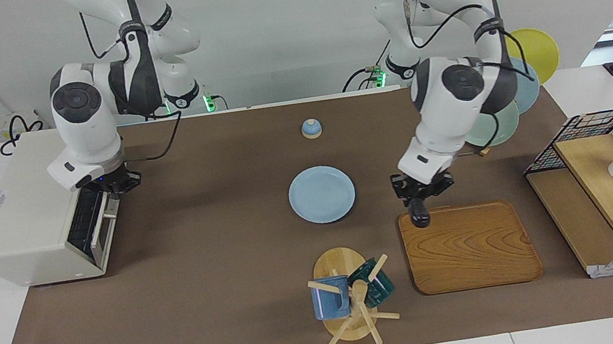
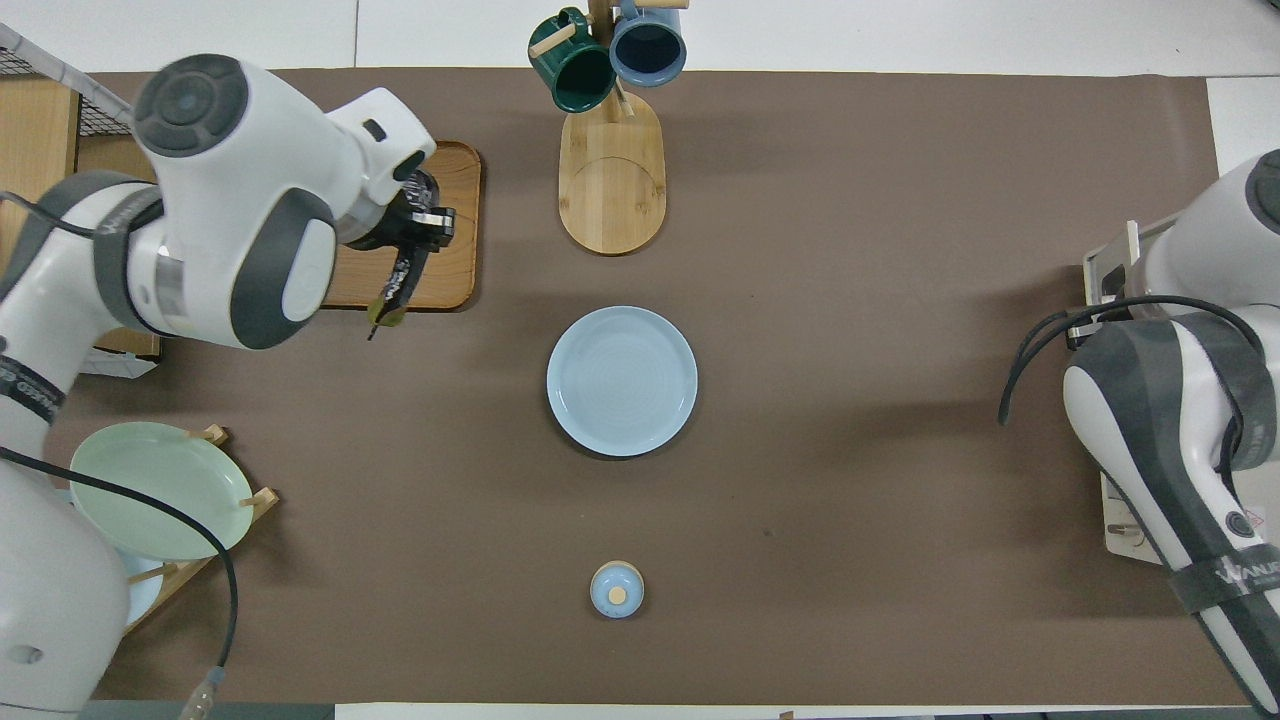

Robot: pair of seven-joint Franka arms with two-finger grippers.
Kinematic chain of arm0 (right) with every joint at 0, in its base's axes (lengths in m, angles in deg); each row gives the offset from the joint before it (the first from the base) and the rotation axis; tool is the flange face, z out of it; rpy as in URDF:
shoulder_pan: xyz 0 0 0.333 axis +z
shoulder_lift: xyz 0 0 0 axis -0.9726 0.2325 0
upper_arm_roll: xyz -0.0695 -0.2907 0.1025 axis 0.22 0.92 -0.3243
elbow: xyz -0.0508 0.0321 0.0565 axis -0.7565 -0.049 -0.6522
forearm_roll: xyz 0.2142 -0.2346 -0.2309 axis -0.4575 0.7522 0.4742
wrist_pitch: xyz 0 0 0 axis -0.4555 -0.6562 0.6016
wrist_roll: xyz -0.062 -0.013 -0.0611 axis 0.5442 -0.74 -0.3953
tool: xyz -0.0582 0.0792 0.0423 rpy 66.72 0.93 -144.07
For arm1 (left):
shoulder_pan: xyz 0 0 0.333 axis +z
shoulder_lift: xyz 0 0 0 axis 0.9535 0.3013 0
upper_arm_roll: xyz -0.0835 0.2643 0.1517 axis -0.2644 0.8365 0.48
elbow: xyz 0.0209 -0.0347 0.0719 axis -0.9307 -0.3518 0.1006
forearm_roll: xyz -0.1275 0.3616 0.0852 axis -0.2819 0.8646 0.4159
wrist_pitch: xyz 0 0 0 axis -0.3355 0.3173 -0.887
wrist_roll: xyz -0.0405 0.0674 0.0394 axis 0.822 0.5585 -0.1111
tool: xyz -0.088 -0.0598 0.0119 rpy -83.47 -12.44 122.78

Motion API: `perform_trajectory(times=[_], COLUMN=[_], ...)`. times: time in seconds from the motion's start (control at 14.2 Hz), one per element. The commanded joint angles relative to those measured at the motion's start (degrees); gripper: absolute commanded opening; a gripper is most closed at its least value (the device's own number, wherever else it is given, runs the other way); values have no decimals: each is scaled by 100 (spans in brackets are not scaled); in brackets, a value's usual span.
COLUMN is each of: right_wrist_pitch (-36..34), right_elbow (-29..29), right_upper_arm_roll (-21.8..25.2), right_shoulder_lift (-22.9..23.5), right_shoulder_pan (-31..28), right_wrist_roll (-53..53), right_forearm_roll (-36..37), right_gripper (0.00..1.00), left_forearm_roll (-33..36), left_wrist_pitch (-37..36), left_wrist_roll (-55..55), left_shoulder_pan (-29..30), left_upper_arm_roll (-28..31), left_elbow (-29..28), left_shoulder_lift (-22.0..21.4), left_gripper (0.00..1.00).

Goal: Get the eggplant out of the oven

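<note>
A: Now, list the facing view from the oven end across

B: Item one: oven (image 1: 32, 223), off-white, at the right arm's end of the table, door partly open. Right gripper (image 1: 117, 185) at the door's upper edge by the handle; whether its fingers are spread, I cannot tell.

A: Next?

B: Item two: blue plate (image 1: 322, 194), mid-table. Bell (image 1: 311, 129), nearer to the robots than the plate. Mug stand (image 1: 352, 296), farther from them.

A: And the eggplant?

B: Item three: eggplant (image 1: 418, 213), dark, glossy, clamped in the left gripper (image 1: 420, 191), hanging over the robot-side edge of the wooden tray (image 1: 470, 248). Out of the oven already, by my reading.

A: Handling advice?

B: Lower it slowly until its length rests flat on the tray, well inside the rim; a slim glossy thing may roll. Release only once it is supported, then lift straight up
</note>
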Motion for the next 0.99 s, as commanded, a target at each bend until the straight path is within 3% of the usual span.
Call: perform_trajectory(times=[0.0, 0.21, 0.28, 0.49, 0.71, 0.78, 0.85, 0.92], right_wrist_pitch=[-361, -511, -573, -722, -697, -740, -775, -819], right_elbow=[175, 175, 166, 96, -123, -176, -229, -264], right_upper_arm_roll=[-13, -13, -4, -4, -109, -179, -180, -180], right_shoulder_lift=[-230, -458, -590, -872, -802, -776, -784, -811], right_shoulder_pan=[-180, -215, -207, -242, -163, -171, -171, -180], right_wrist_roll=[287, 419, 437, 455, 420, 437, 446, 472], right_forearm_roll=[-239, -275, -345, -986, -1407, -1522, -1532, -1532], right_gripper=[11, 14, 19, 30, 38, 46, 62, 100], left_forearm_roll=[-228, -194, -185, -167, -159, -150, -150, -141], left_wrist_pitch=[253, 850, 965, 1176, 1168, 1151, 1142, 1194], left_wrist_roll=[-492, -538, -529, -555, -643, -652, -652, -661], left_shoulder_pan=[584, 910, 972, 981, 1008, 1042, 1051, 1060], left_upper_arm_roll=[-69, -51, -51, -42, -42, -42, -42, -42], left_elbow=[89, 124, 115, -148, -140, -114, -88, -79], left_shoulder_lift=[275, 802, 890, 953, 944, 944, 953, 962], left_gripper=[0, 0, 0, 0, 0, 27, 34, 28])
